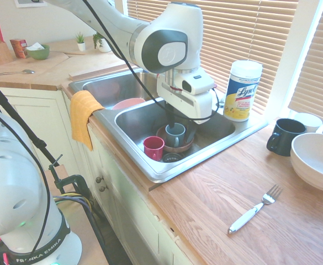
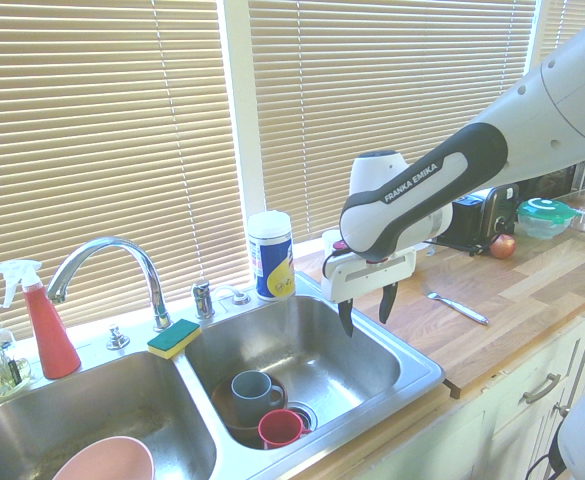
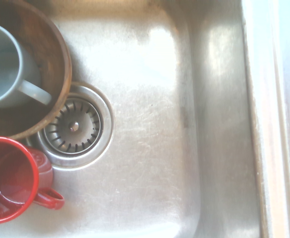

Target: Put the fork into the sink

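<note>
First exterior view: the sink [image 1: 175, 167], shiny steel with two round-cornered rectangular bowls, is the landmark. Beside it spreads the counter [image 1: 205, 205], striped wood. Above the bowl nearer the fork, the claw [image 2: 366, 304] hangs with its two dark fingers spread apart, nothing between them. Inside that bowl are a round brown bowl [image 3: 61, 52] (woody-looking up close), a smooth grey-blue mug [image 3: 8, 69] within it, and a glossy red mug [image 3: 11, 181] beside it. The fork [image 1: 256, 207], white-handled, silver-tined, lies flat on the counter near the sink, its long axis slanting, tines toward the white bowl [image 1: 317, 160].
</note>
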Available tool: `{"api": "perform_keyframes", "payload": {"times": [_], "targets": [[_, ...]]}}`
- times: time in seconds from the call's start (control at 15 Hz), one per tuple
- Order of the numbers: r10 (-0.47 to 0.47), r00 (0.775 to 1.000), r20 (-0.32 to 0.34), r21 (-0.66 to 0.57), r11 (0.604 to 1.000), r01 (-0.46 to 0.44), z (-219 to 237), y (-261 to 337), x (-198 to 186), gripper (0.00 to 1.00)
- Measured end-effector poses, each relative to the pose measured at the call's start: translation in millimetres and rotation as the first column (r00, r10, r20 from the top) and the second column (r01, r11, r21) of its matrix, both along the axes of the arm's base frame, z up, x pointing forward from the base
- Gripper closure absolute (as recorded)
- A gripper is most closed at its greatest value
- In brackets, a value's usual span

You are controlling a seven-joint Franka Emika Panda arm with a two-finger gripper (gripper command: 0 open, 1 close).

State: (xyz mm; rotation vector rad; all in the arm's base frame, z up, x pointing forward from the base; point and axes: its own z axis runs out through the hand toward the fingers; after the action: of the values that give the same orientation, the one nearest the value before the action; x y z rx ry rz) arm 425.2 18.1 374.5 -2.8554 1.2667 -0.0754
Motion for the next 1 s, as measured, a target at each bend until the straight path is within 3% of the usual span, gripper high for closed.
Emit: {"api": "perform_keyframes", "payload": {"times": [0.2, 0.47, 0.73, 1.0], "targets": [[0.025, 1.0, -0.005, -0.009, 1.0, -0.025, 1.7, -3.0, 1.0, 0.0], [0.192, 0.978, -0.084, 0.0, 0.981, -0.193, 15.3, -74.5, -0.4, 0.0], [0.101, 0.99, -0.098, -0.019, 0.994, -0.104, 10.7, -176.8, -7.4, 0.0], [0.013, 0.995, -0.102, -0.027, 1.0, -0.016, -26.9, -232.6, -10.0, 0.0]]}}
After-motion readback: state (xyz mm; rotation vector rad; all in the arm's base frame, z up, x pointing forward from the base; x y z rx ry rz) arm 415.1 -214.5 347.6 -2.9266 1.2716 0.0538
